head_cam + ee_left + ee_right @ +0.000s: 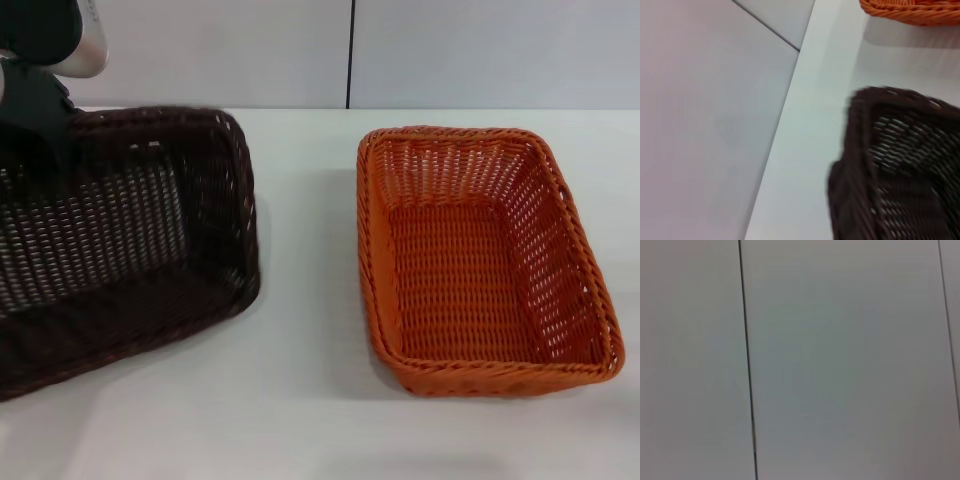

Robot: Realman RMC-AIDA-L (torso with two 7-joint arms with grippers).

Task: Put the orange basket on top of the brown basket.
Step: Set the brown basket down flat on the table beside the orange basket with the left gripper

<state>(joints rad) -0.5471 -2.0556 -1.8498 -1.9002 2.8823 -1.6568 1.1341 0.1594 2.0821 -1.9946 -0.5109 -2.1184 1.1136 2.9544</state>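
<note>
Nearest the camera, on the left above the white table [300, 420], hangs the very dark brown rectangular woven basket [130, 250]. It appears tilted, its far side raised and its open mouth turned toward the camera, with the near-left part running out of the head view. At its far-left corner the left gripper [35, 120] shows as a black body under a silver arm segment, at the rim. Its claw is clamped on the rim; the fingers are hidden behind the dark weave. In the left wrist view the same brown basket [900, 165] fills the lower corner, blurred, with the table edge and a grey wall [705, 125] beyond it.

To the right, apart from the brown one, the bright orange rectangular woven basket [480, 260] rests flat and upright on the table, empty, with nothing touching it. Only a sliver of its rim [912, 10] reaches the left wrist view.

No right gripper is in view; its wrist camera faces only plain grey wall panels [840, 365].

The stacking has not begun, judging by the orange basket lying untouched. The step in hand seems to concern the brown basket. Next, that basket should be settled flat, and then the orange one's rim gripped, lifted and lowered squarely into it.
</note>
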